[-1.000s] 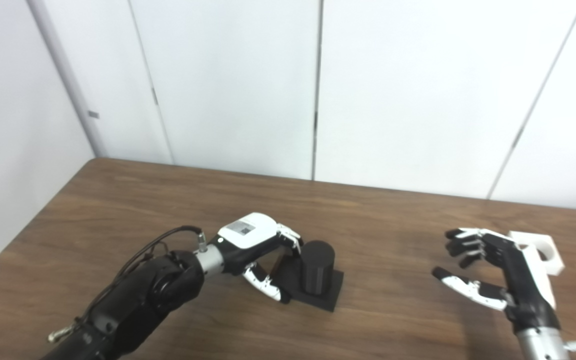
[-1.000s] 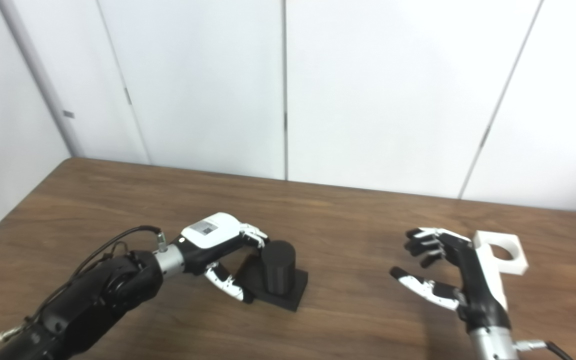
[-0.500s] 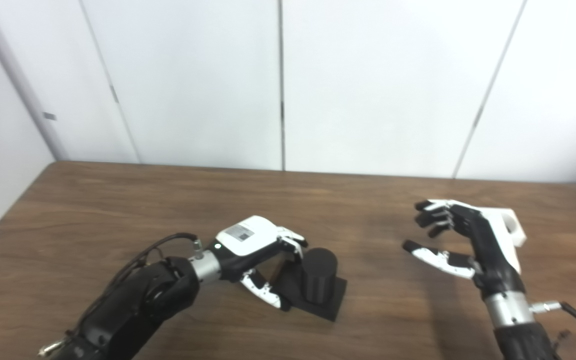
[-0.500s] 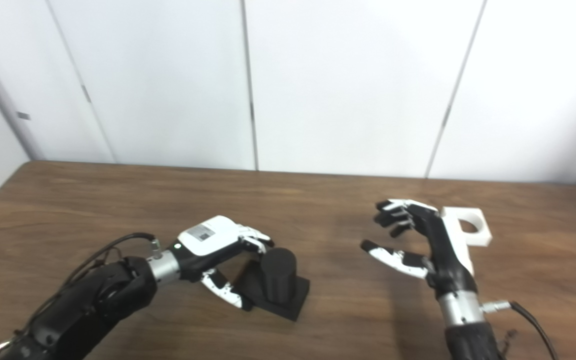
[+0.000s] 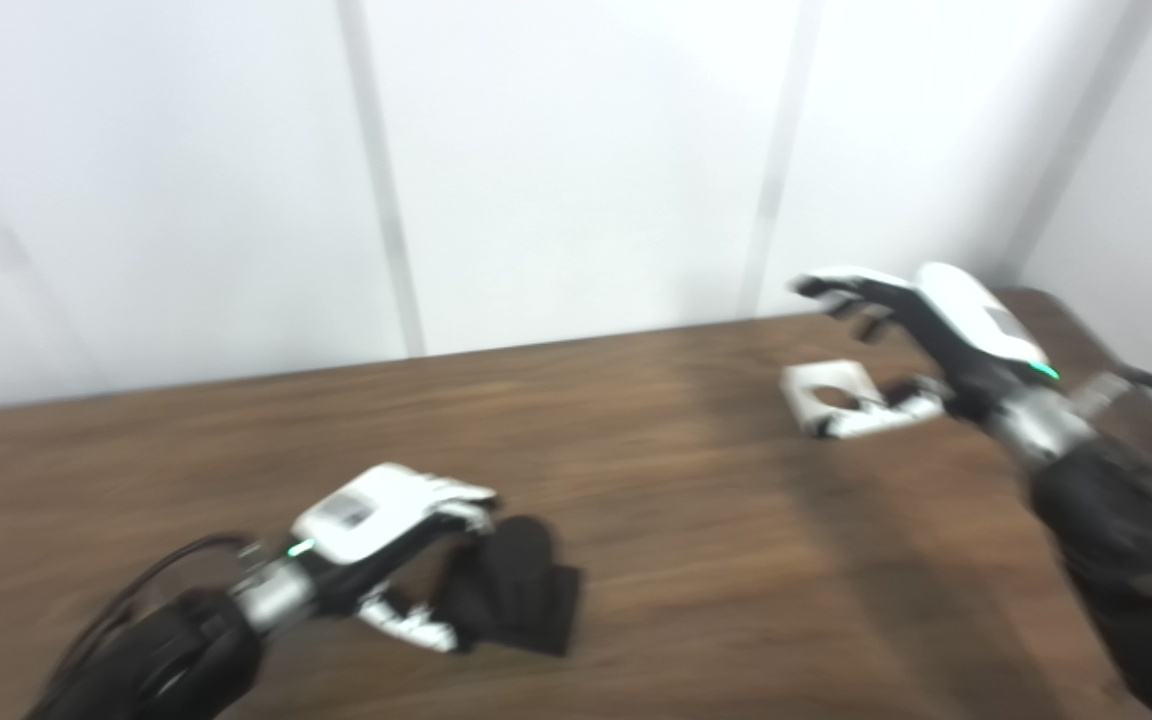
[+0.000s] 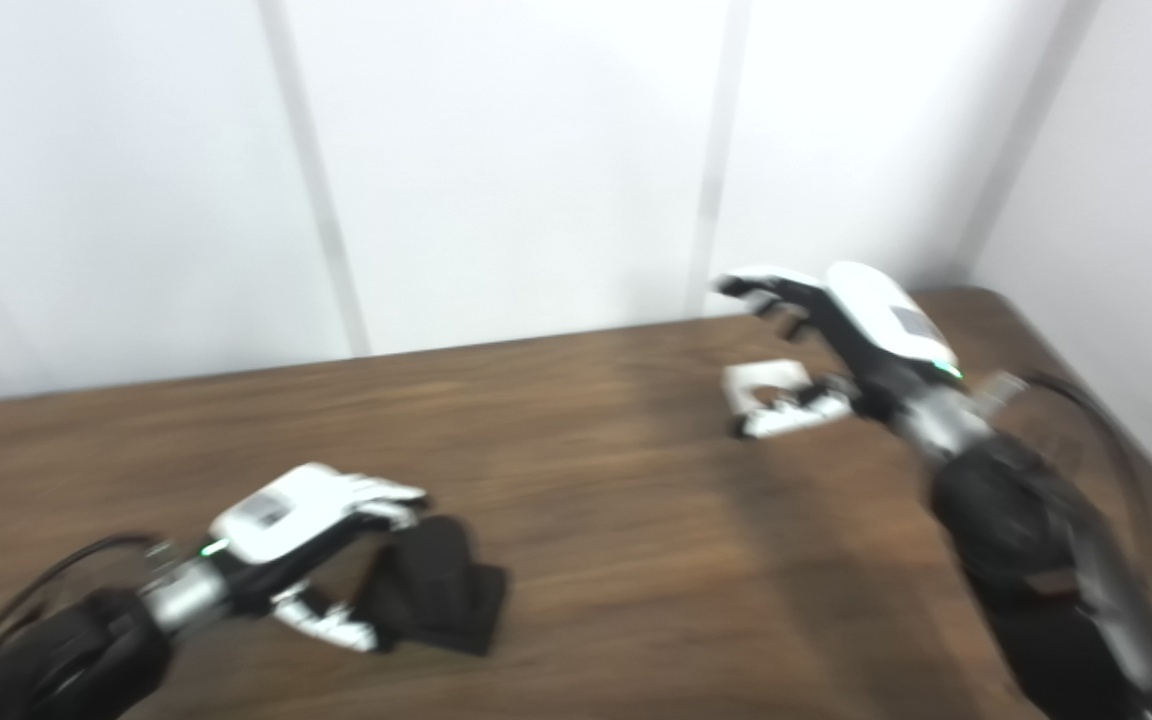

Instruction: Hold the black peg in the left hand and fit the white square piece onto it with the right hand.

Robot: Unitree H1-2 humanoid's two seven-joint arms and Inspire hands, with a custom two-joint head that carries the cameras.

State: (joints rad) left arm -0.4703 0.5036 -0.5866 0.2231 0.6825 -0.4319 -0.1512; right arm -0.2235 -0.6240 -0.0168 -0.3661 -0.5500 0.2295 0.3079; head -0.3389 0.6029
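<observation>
The white square piece [image 5: 829, 398] lies flat just left of the right hand [image 5: 921, 330], whose loosely spread fingers [image 5: 826, 288] arch above it, grasping nothing.

I'm seeing bare table [image 5: 696, 520] lying between black peg [image 5: 516, 590] and white square piece [image 5: 831, 395], right hand [image 5: 926, 320] crowding over the piece, wall [image 5: 576, 150] closing in behind.

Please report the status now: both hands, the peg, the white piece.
Left hand around black peg, grip unclear from blur. Right hand open over white square piece, which lies on table. Nothing between them.
</observation>
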